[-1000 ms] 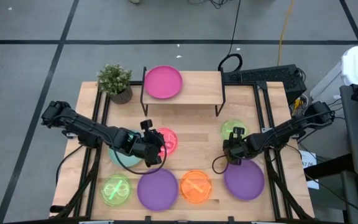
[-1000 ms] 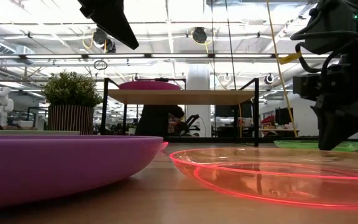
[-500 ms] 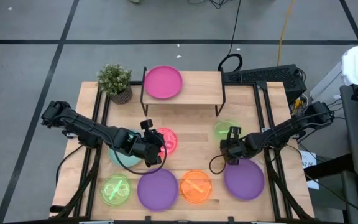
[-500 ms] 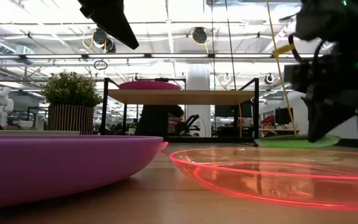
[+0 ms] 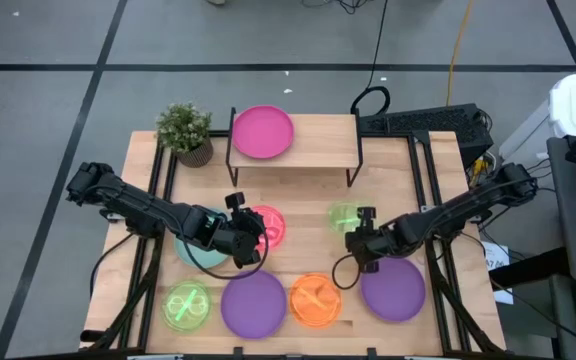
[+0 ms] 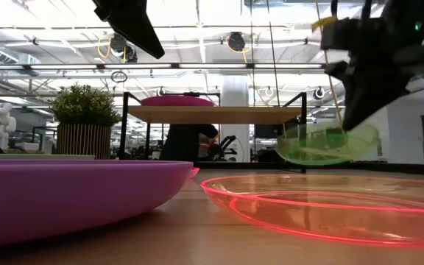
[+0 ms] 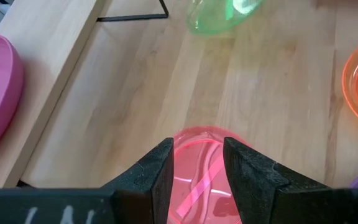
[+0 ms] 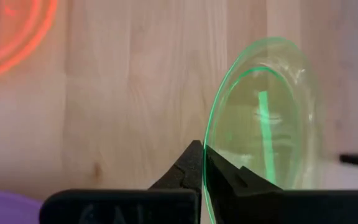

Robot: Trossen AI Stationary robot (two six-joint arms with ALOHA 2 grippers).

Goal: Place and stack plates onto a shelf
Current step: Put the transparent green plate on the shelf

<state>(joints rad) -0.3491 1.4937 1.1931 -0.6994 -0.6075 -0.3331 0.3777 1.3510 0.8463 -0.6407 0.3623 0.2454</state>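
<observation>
My right gripper (image 5: pixel 360 228) is shut on a small translucent lime-green plate (image 5: pixel 344 217), which is up off the table in the low view (image 6: pixel 326 143). My left gripper (image 7: pixel 197 167) is open and hovers over a translucent pink plate (image 5: pixel 268 225), whose pink shows between the fingers (image 7: pixel 197 180). The shelf (image 5: pixel 313 150) stands at the table's far side with a magenta plate (image 5: pixel 262 132) lying on its left half. A teal plate (image 5: pixel 196 257) lies partly hidden under the left arm. My right gripper pinches the lime-green plate's rim (image 8: pixel 205 163) between its two fingers, one on each face. The fingers come from the table's right, slanting down. The plate is lifted clear of the table and tilted, reaching away from the fingers toward the left (image 6: pixel 308 147).
Along the near edge lie a lime-green plate (image 5: pixel 185 305), a purple plate (image 5: pixel 253 303), an orange plate (image 5: pixel 315 298) and a second purple plate (image 5: pixel 393 287). A potted plant (image 5: pixel 185 130) stands left of the shelf. The shelf's right half (image 5: pixel 328 135) is bare.
My right gripper has moved up and toward the table's left, carrying the lime-green plate. The plate lay flat on the table a second ago; now it is lifted clear and tilted, closer to the table's middle.
</observation>
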